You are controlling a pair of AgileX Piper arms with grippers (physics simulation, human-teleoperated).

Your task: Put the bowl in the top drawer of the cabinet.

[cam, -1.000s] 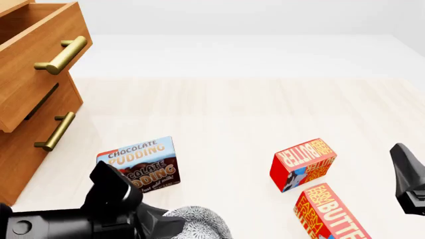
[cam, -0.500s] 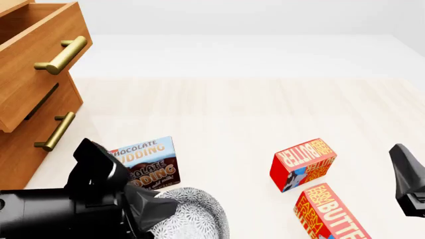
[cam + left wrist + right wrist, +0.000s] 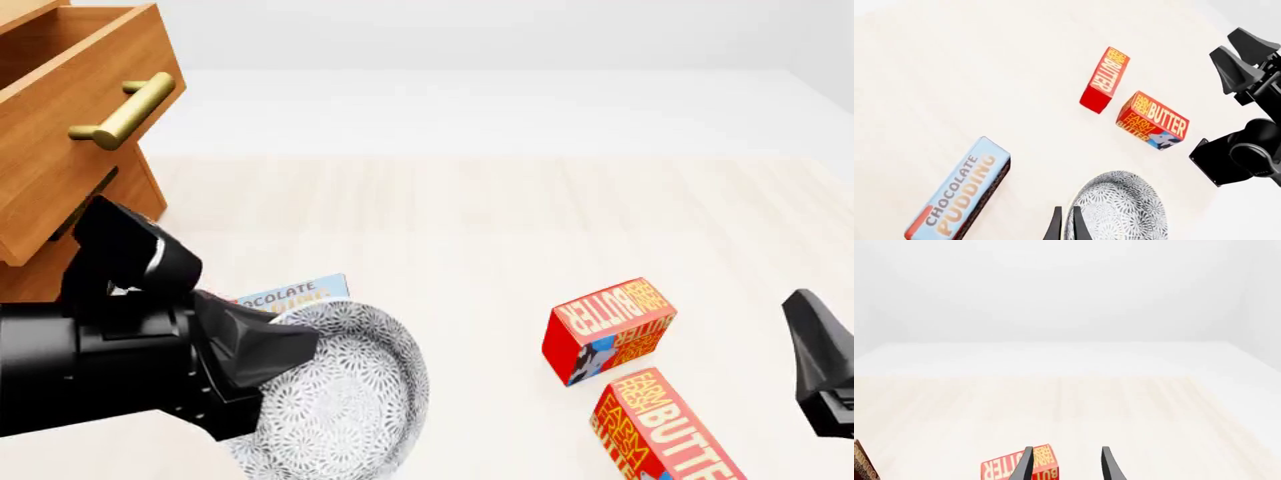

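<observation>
The bowl [image 3: 350, 395], patterned white and dark grey inside, hangs tilted above the table at lower left. My left gripper [image 3: 300, 345] is shut on its rim. In the left wrist view the bowl [image 3: 1121, 207] sits just past the closed fingertips [image 3: 1057, 227]. The cabinet [image 3: 144, 195] stands at the far left. Its top drawer [image 3: 54, 110] is pulled out, with the brass handle [image 3: 123, 110] facing me. Low at the right edge, my right gripper [image 3: 817, 365] is open and holds nothing. Its view shows both fingers [image 3: 1026, 464] spread apart.
A chocolate pudding box [image 3: 287, 293] lies behind the bowl, mostly hidden by it. Two red butter boxes [image 3: 607, 330] [image 3: 667, 430] sit at the right front, close to the right gripper. The left arm's body covers the cabinet's lower drawer.
The left arm has risen and swung left toward the cabinet, carrying the bowl up off the table and tilting it more. The right arm has stayed still.
</observation>
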